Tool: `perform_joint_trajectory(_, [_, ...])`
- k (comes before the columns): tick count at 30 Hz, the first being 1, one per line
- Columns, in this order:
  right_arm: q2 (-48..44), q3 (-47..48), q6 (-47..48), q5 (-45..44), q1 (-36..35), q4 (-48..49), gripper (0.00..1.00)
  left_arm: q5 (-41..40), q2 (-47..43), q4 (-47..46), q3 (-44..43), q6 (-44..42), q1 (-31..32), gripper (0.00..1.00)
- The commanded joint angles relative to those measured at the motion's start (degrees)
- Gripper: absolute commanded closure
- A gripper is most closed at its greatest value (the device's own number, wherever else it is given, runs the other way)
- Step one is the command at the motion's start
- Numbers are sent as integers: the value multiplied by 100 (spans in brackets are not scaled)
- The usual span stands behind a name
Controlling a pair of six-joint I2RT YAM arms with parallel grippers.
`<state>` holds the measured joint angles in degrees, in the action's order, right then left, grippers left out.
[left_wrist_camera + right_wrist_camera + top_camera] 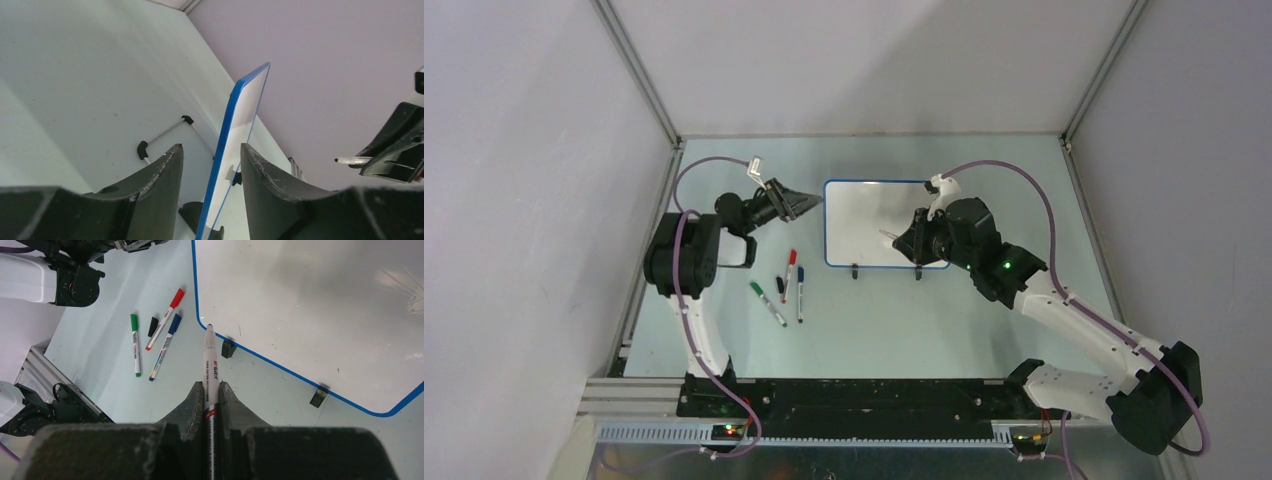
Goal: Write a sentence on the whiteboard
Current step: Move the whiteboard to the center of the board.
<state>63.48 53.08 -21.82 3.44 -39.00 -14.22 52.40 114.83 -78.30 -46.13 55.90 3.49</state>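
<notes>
The whiteboard (864, 215) stands mid-table on two black feet, with a blue rim and a blank white face; no written words show on it. My left gripper (814, 203) is open, its jaws on either side of the board's left edge (245, 120) with gaps on both sides. My right gripper (914, 240) is shut on an uncapped white marker (210, 360), whose dark tip points at the board's near left corner (300, 300). The marker tip also shows in the left wrist view (350, 160).
A green marker (767, 303), a red marker (789, 273), a blue marker (800, 293) and a loose black cap (780, 284) lie on the table left of the board's near edge. Enclosure walls stand at the back and both sides.
</notes>
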Motion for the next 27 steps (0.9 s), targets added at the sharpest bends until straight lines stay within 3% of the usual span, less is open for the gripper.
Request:
perform_joint_trajectory(1, [54, 148, 50, 98, 33, 316, 100, 331, 100, -856, -269, 572, 87, 50])
perform_joint_trajectory(15, [12, 150, 26, 243, 42, 236, 100, 411, 163, -878, -143, 674, 297, 79])
perform_joint_trajectory(27, [-179, 142, -10, 270, 31, -122, 100, 194, -66, -906, 544, 559, 372, 91])
